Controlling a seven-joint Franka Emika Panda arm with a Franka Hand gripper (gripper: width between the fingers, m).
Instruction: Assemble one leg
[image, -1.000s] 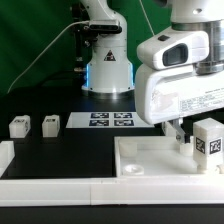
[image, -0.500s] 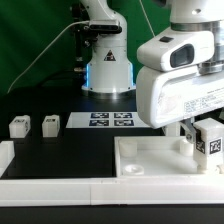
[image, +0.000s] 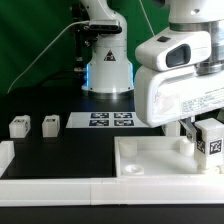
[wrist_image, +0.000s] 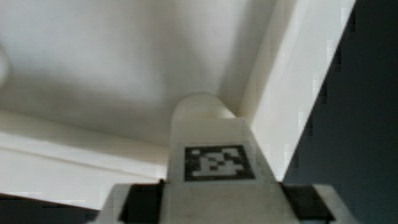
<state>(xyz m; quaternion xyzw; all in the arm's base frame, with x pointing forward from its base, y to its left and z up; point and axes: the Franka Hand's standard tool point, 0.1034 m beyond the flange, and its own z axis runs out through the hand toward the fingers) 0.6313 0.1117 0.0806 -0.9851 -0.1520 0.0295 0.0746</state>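
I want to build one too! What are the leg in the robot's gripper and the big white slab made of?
The leg looks like hard white plastic: smooth, matte, with crisp edges; its black-and-white tag looks printed or stuck on. The slab seems the same plastic: even white, with a neat raised rim. Painted wood cannot be ruled out.
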